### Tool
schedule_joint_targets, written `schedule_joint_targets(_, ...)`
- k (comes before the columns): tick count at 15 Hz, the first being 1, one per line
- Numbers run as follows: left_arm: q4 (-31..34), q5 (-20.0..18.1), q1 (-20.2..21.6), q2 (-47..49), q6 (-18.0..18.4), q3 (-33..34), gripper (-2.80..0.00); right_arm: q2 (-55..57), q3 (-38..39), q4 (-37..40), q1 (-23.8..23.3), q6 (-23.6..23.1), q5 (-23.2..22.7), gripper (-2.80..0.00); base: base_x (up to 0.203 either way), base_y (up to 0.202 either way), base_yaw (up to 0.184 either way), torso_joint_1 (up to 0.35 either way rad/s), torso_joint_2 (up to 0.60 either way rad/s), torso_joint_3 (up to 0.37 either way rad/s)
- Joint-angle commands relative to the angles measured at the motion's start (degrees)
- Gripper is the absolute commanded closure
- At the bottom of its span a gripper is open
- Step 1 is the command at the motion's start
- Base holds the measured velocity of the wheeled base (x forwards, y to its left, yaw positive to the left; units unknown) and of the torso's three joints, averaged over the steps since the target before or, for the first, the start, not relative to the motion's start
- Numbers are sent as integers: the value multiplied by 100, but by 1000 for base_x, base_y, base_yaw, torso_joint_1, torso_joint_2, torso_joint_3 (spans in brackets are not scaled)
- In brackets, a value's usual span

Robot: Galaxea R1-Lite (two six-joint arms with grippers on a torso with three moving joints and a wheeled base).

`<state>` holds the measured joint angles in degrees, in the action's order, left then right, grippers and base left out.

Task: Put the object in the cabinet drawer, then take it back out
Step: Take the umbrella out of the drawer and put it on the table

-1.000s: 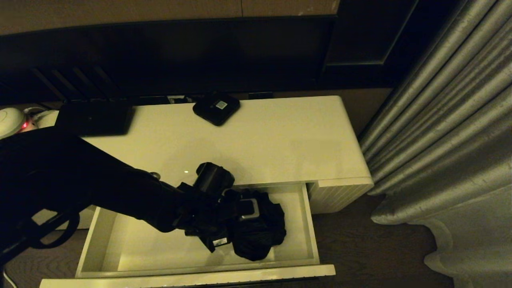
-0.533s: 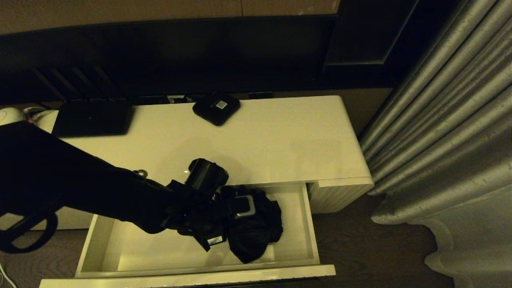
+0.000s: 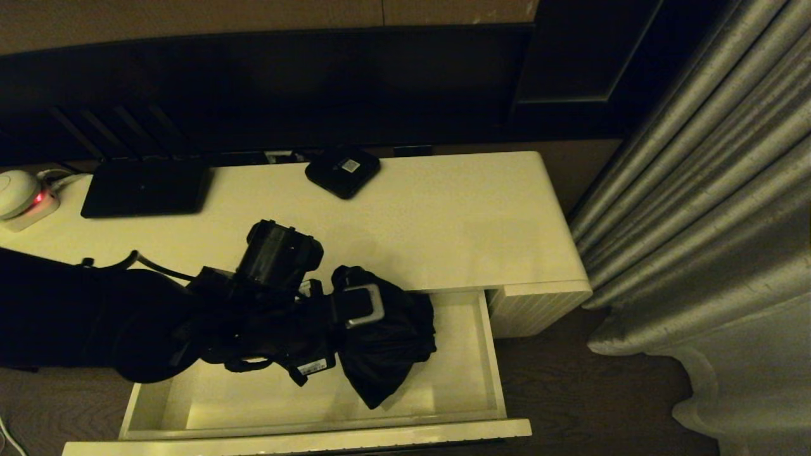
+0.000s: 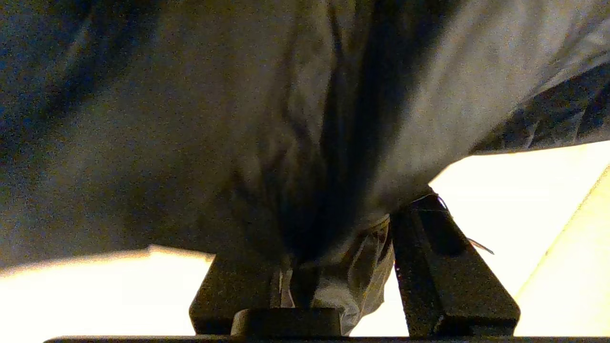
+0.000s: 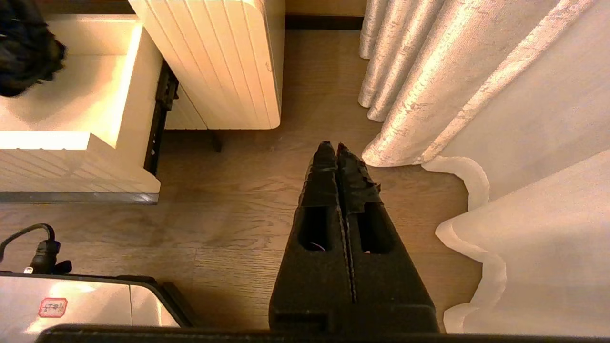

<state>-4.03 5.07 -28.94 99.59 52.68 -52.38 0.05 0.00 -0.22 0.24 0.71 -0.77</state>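
The black folding umbrella (image 3: 386, 342) hangs in the air over the open cream drawer (image 3: 462, 373), its bunched fabric drooping to a point. My left gripper (image 3: 355, 310) is shut on the umbrella, whose fabric (image 4: 267, 133) fills the left wrist view between the dark fingers (image 4: 443, 257). A corner of the umbrella (image 5: 24, 52) and the pale drawer interior (image 5: 81, 81) show in the right wrist view. My right gripper (image 5: 332, 147) is shut with nothing in it, parked low over the wooden floor right of the cabinet; the head view does not show it.
On the cabinet top (image 3: 443, 221) lie a small black square box with a white label (image 3: 343, 171) and a flat black device (image 3: 146, 187). A white round item with a red light (image 3: 22, 193) sits far left. Grey curtains (image 3: 709, 221) hang at the right.
My left gripper has risen and drawn back to the left with the umbrella, lifting it from the drawer floor up to the height of the cabinet top's front edge.
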Motion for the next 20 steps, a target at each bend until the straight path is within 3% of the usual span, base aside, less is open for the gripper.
schedule_joint_targets(1,55,63,-6,-706,33,159,0,4,0,-4,2,0,-2,0,0,0,0,0,0,0)
schedule_joint_targets(6,672,453,-6,-1740,56,58,0,4,0,-4,2,0,-2,0,0,0,0,0,0,0)
schedule_joint_targets(12,676,838,-33,-2259,-12,-220,0,4,0,-4,2,0,-2,0,0,0,0,0,0,0)
schedule_joint_targets(16,475,1028,-5,-2016,-221,-245,0,4,0,-4,2,0,-2,0,0,0,0,0,0,0)
schedule_joint_targets(20,179,1031,90,-1019,-796,-709,0,4,0,-4,2,0,-2,0,0,0,0,0,0,0)
